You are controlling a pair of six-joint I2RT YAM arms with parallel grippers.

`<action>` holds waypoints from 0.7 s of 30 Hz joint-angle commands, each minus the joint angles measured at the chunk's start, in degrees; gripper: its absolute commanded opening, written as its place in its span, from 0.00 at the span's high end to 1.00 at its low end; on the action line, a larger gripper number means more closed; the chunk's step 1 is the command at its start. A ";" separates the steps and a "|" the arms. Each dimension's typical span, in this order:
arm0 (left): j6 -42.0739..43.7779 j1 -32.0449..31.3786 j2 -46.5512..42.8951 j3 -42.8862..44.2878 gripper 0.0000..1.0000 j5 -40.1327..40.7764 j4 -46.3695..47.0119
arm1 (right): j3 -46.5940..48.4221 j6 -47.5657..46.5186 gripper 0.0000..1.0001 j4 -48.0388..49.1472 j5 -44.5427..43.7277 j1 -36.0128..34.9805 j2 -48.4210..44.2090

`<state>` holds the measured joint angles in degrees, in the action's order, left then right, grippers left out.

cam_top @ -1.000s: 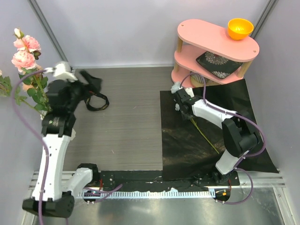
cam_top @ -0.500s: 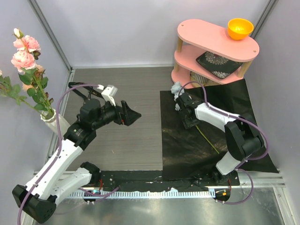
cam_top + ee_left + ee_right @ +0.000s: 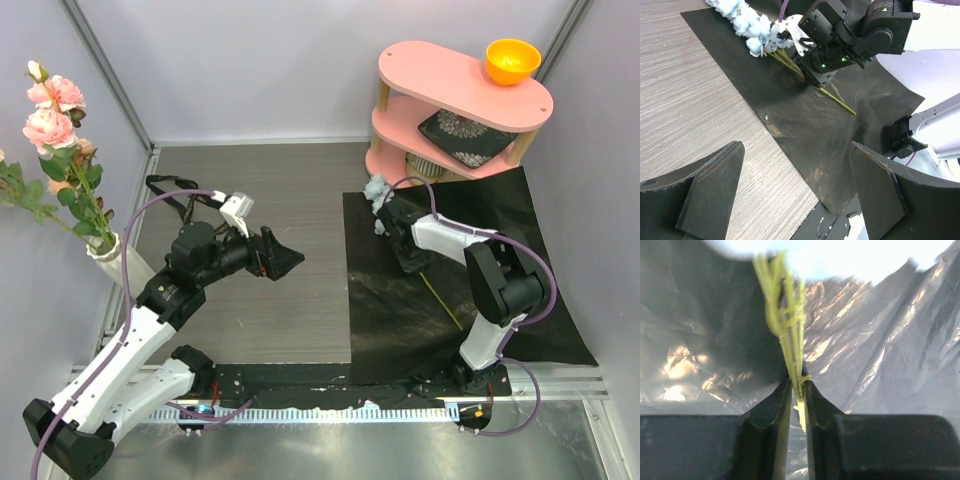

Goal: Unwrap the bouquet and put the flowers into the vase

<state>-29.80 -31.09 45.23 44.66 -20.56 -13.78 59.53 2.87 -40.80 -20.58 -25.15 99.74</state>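
Pale, perhaps lilac walls (image 3: 260, 70); wood-grain tabletop (image 3: 280, 190); pink three-tier shelf (image 3: 440, 75).

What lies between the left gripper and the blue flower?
From the left gripper, only bare table, then black paper under the flower; top and left wrist views show nothing else.

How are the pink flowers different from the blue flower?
The pink flowers stand up in the vase; the blue flower lies flat on the black paper. Nothing holds the pink flowers, but the right gripper pinches the blue flower's stem. Both have green stems.
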 commanded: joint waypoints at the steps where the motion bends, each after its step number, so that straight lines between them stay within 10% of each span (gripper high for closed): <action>1: -0.25 -0.20 0.03 -0.28 0.10 -0.36 2.62 | 1.03 -1.46 0.87 1.51 -3.41 -2.00 -0.51; 11: -9.37 -0.20 4.68 0.51 0.13 -4.22 9.36 | 3.31 2.39 0.99 9.83 3.16 -15.08 -19.83; 21: -14.58 -5.20 10.40 2.00 0.12 0.24 15.89 | -6.70 19.70 0.99 42.18 37.44 -18.27 -34.53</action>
<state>-42.19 -34.26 54.63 44.66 -23.22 -3.01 55.72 14.33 -14.35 3.22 -42.33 65.87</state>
